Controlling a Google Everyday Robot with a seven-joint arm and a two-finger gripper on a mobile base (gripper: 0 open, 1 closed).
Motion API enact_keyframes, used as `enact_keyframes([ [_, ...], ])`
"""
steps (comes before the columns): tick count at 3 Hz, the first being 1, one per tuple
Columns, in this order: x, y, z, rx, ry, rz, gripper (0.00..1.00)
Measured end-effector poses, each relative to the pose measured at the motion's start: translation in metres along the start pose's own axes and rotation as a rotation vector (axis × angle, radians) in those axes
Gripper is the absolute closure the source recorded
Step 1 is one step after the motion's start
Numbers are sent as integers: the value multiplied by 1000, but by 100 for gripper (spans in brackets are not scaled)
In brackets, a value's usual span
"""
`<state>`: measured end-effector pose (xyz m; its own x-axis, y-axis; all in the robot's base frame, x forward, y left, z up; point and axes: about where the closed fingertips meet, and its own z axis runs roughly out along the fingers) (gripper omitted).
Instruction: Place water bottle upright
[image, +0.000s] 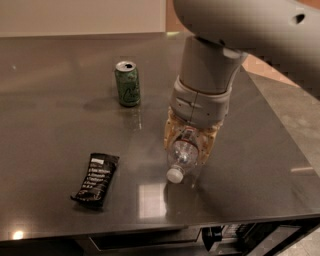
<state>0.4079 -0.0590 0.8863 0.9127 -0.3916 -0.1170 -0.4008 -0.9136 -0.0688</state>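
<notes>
The water bottle (183, 152) is a clear plastic bottle with a white cap (174, 175). It lies tilted, cap end pointing toward the table's front edge, its body held between the fingers. My gripper (188, 142) sits under the big grey arm at centre right and is shut on the bottle, yellowish fingers (170, 131) on either side. The bottle's rear part is hidden by the gripper. The cap is close to the tabletop; I cannot tell whether it touches.
A green soda can (128, 83) stands upright at the back left. A black snack bar wrapper (96, 179) lies flat at the front left. The dark table (60, 125) ends close in front and at the right, with floor beyond.
</notes>
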Motion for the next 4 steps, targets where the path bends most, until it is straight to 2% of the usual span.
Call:
enact_keyframes([
  [1,1,-28,-27,86,-110,168,100],
  [2,3,-50,-49,170,-253,349,100],
  [3,2,-63,-70,242,-432,534,100],
  [4,2,-66,-85,319,-621,702,100],
])
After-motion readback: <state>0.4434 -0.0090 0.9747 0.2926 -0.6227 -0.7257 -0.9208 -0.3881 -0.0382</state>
